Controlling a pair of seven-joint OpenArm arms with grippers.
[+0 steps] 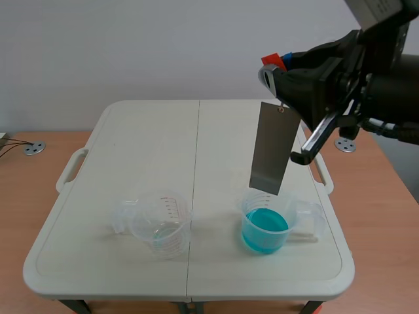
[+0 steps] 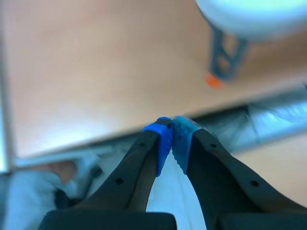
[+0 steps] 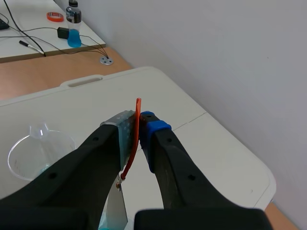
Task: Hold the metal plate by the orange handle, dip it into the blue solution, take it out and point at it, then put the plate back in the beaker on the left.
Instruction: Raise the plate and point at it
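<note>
Holding the metal plate (image 1: 273, 147) over the blue solution (image 1: 264, 230).
My right gripper (image 3: 139, 128) is clamped tight on the thin orange handle (image 3: 135, 143). The plate hangs from it slightly tilted, its lower edge just above the rim of the right-hand beaker (image 1: 246, 208). The clear beaker (image 1: 162, 226) stands well apart on the white table (image 1: 131, 131). My left gripper (image 2: 170, 136) has its blue pads pressed together on nothing.
</note>
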